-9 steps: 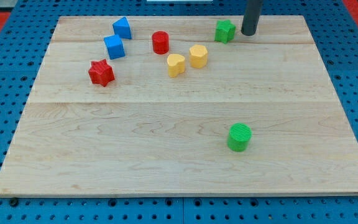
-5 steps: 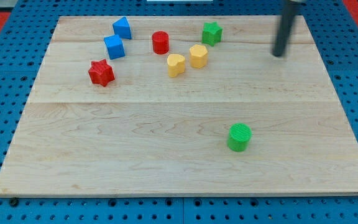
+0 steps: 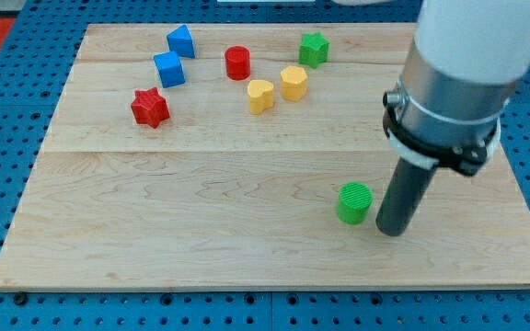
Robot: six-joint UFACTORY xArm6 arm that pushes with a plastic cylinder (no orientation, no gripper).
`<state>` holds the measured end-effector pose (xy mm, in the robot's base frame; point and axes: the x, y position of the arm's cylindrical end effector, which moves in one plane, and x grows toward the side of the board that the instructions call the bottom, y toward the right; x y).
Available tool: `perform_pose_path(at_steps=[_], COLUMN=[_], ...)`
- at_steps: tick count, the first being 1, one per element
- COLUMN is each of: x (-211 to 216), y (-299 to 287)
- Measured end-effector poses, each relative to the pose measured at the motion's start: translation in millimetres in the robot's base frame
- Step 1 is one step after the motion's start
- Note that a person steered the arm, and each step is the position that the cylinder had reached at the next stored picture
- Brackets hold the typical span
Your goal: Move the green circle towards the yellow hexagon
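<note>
The green ribbed plastic circle (image 3: 354, 202) sits on the pale wooden board (image 3: 201, 202), just to the view's left of my tip (image 3: 390, 232), near but seemingly not touching. My tip is a plain dark rod end with nothing to spread or pinch. The yellow plastic hexagon (image 3: 293, 83) lies well up toward the view's top-left of my tip, beside a yellow heart-shaped block (image 3: 260, 96).

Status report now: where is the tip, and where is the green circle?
My tip just right of green circle, slightly below it. Yellow hexagon far up-left. Path between them clear.
</note>
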<state>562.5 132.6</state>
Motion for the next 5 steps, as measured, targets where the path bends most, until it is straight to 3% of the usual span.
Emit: perform_pose_path(at_steps=[1,2,5], x=[-18,-64,-187], y=[-43,-72,-48])
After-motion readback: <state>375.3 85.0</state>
